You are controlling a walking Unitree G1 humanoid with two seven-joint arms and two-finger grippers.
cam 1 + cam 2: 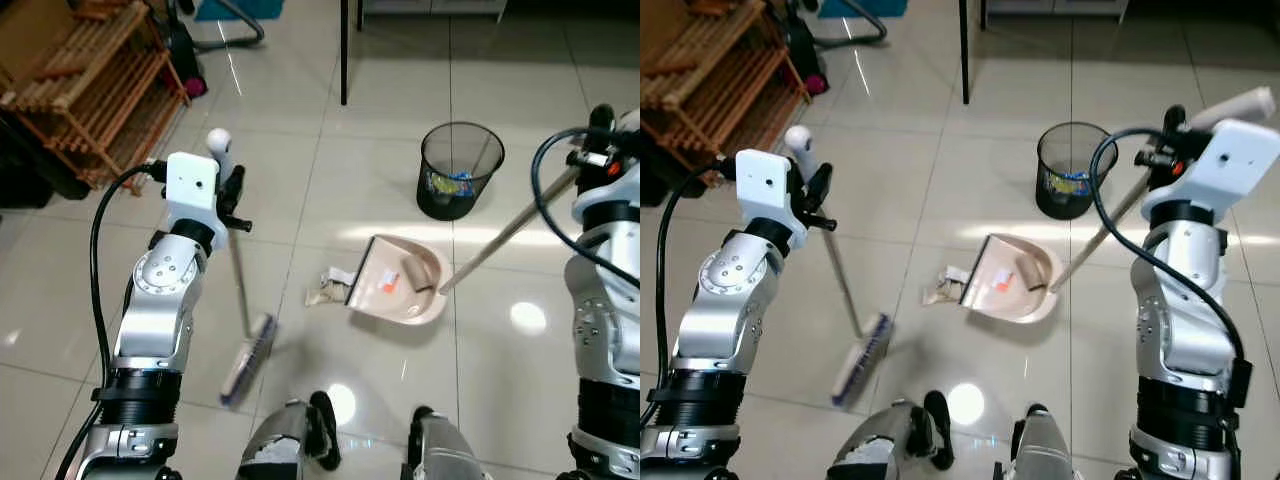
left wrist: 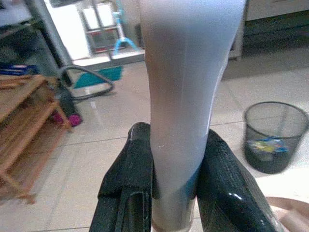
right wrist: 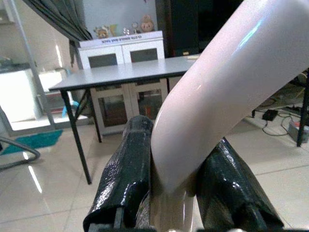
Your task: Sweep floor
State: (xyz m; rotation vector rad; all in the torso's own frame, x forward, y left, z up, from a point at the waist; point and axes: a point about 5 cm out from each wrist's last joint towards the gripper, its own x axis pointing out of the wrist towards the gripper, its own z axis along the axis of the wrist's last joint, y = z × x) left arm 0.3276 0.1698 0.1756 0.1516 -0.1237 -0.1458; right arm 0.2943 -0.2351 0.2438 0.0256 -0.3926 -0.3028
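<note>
While the left hand (image 2: 176, 188) is pinching the broom (image 1: 243, 345) at seven o'clock and the right hand (image 3: 174, 193) is clamping the dustpan handle (image 1: 1095, 240), the dustpan (image 1: 400, 280) is lying at centre, some scraps inside, crumpled paper (image 1: 327, 290) still waiting at its mouth.

Blurred broom head (image 1: 248, 372), unreadable bin contents (image 1: 452, 184)

Head cameras look down at the shared floor (image 1: 300, 160); wrist cameras look closely along gripped handles.
</note>
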